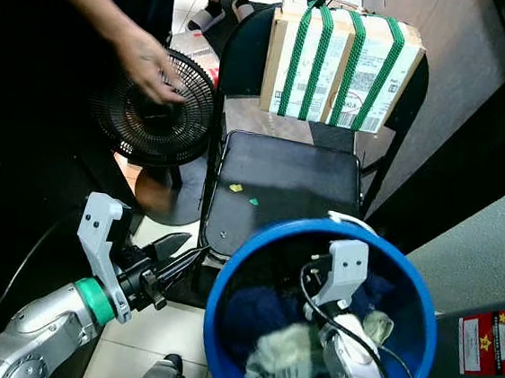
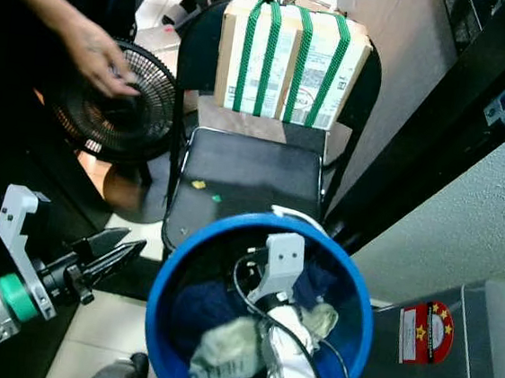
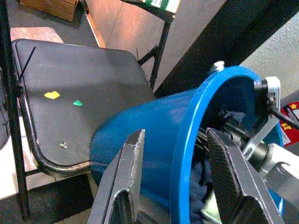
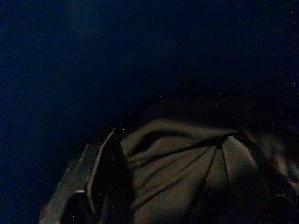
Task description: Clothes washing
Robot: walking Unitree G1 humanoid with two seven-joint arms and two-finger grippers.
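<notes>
Reaching into bucket (image 1: 225,276), right claw (image 4: 154,196) (over clothes (image 1: 285,355)).

Blue buckets (image 1: 224,285): one
Pale garments in the bucket (image 1: 285,353): one, light green-grey
Dark blue garments (image 1: 253,311): cannot tell how many, they lie bunched together
Black chairs (image 1: 280,187): one
Strapped cardboard boxes (image 1: 338,63): one, with four green straps
Black fans (image 1: 157,111): one
Person's hands (image 1: 148,61): one, on the fan
Coloured scraps on the chair seat (image 1: 235,188): two, yellow and green
</notes>
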